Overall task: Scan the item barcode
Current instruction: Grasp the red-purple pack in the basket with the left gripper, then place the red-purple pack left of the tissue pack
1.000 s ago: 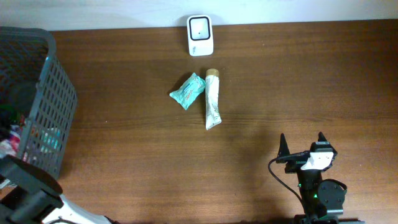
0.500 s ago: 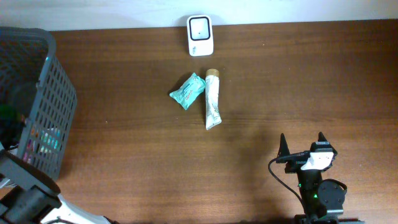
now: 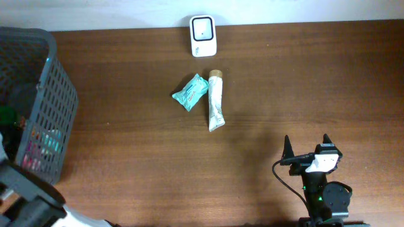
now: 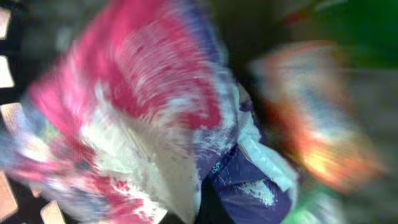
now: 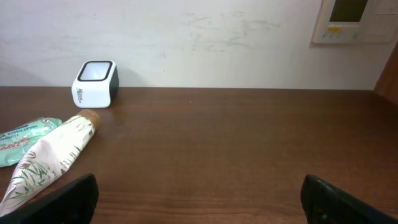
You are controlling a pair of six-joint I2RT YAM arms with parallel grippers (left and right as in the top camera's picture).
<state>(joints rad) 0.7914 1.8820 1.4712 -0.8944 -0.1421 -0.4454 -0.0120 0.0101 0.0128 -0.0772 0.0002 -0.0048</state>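
Note:
The white barcode scanner (image 3: 203, 36) stands at the table's far edge, and it also shows as the scanner (image 5: 95, 83) in the right wrist view. A teal packet (image 3: 190, 92) and a cream tube (image 3: 215, 109) lie in front of it. My left arm (image 3: 25, 195) reaches into the grey basket (image 3: 57, 94). Its camera is pressed close to a blurred pink, white and purple-blue packet (image 4: 249, 186). The left jaws are shut; the blur hides whether they hold anything. My right gripper (image 3: 306, 145) rests open near the front right, away from the items.
An orange packet (image 4: 311, 124) and something green (image 4: 354, 25) also lie in the basket. The tube (image 5: 50, 158) and teal packet (image 5: 25, 140) sit left of the right gripper (image 5: 199, 199). A wall runs behind the table, with a panel (image 5: 354, 18) on it.
My left arm has shifted at the basket's near end, and the coloured items inside look disturbed. The right arm, scanner, tube and teal packet have not moved.

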